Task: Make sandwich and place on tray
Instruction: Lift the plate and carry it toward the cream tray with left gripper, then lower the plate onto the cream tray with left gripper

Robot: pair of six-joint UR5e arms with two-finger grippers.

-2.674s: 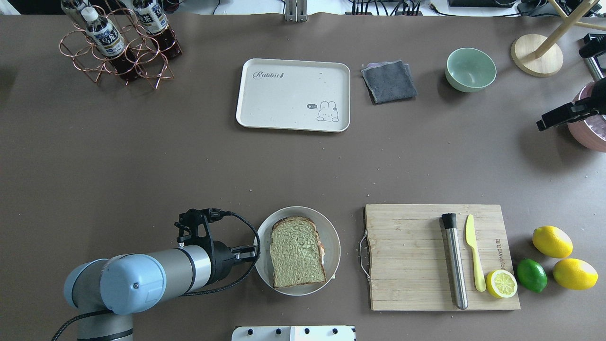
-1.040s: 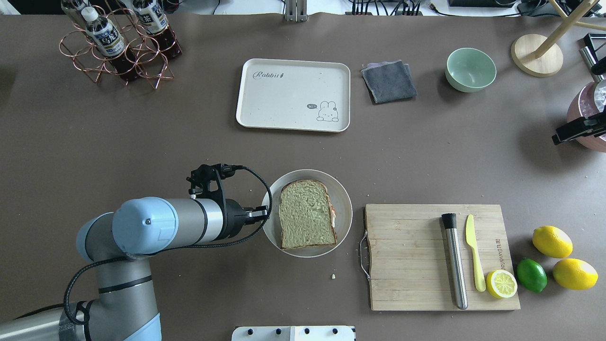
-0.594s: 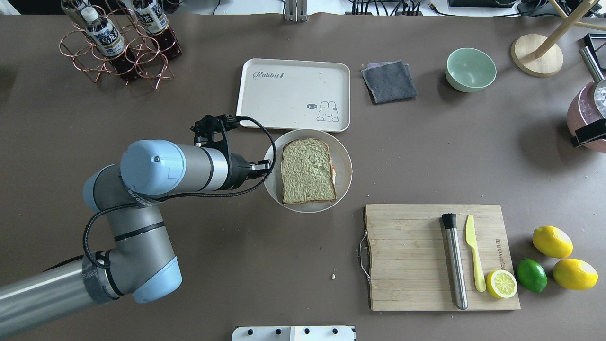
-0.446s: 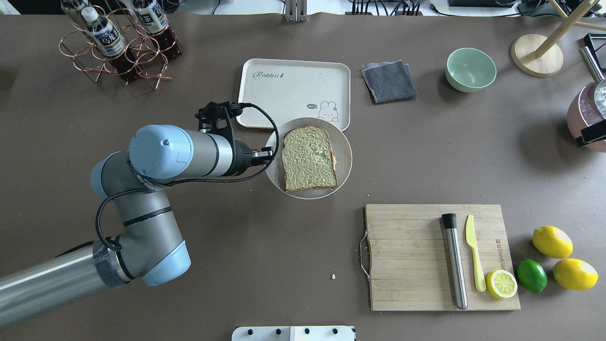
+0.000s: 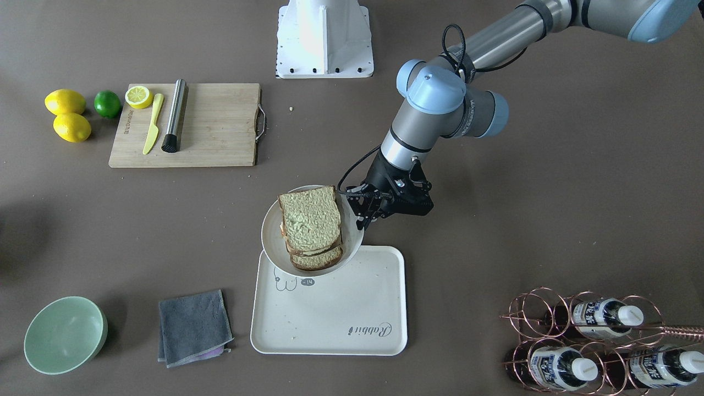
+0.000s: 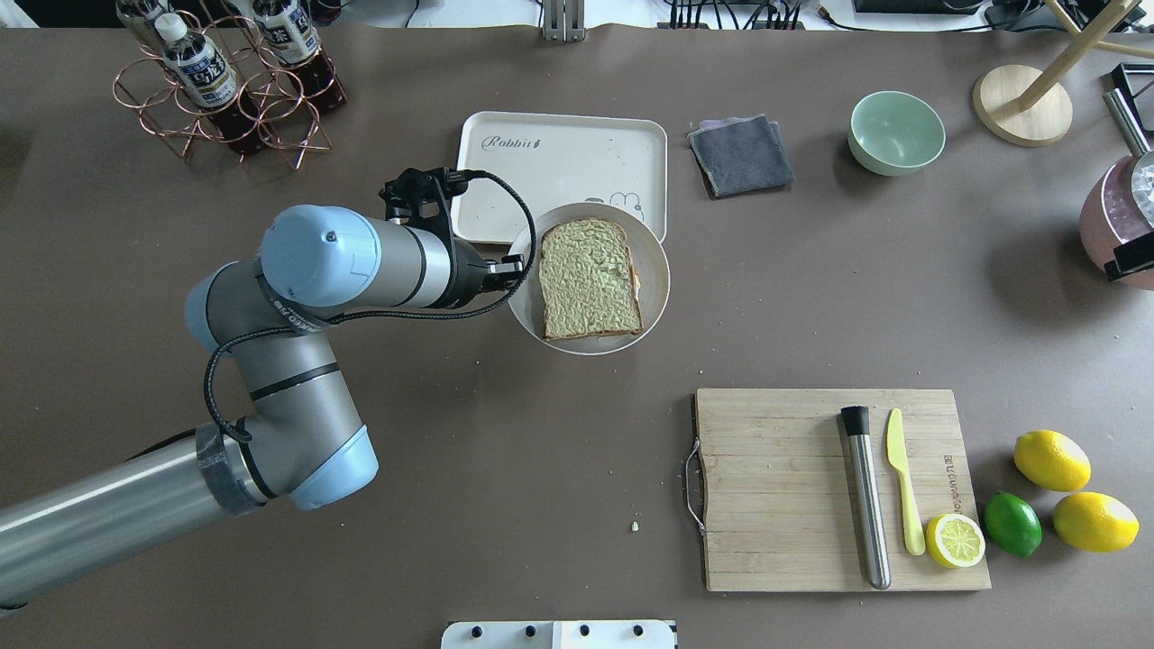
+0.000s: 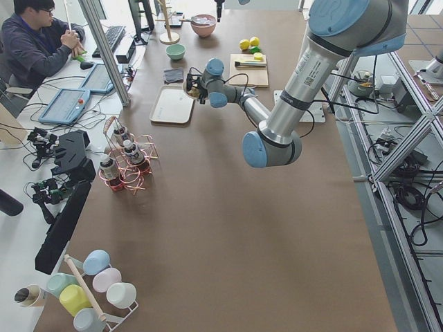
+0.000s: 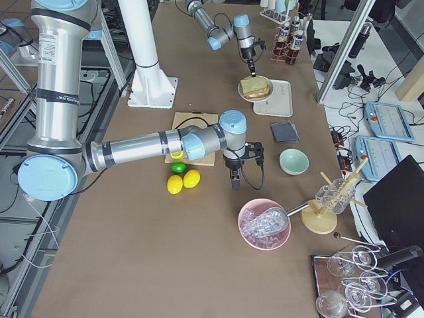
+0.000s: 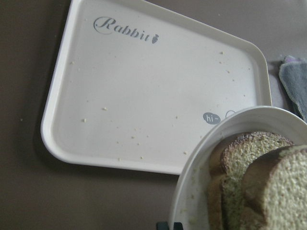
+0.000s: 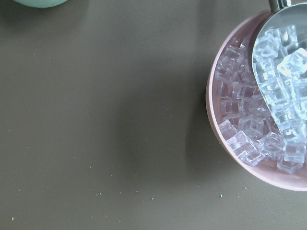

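Left gripper [image 6: 514, 270] pinches the round white plate [image 6: 658, 270] rim, sandwich [image 6: 588, 279] just past its fingertips, apparently tilted over the tray [image 6: 559, 162] corner; the right gripper [image 8: 233, 180] is empty, can't tell whether open or closed.

The tray [image 9: 144, 96] carries the word "Rabbit" in grey script near one corner, ending in a small carrot-like mark. Near the opposite corner sits a small grey bubble reading "hi~", just at the rim of the plate [image 9: 204, 158]. The cutting board [image 6: 784, 487] has a line of printed letters along one short edge, too small to read. The bottles [image 6: 200, 68] wear blue and white labels with characters that cannot be made out.
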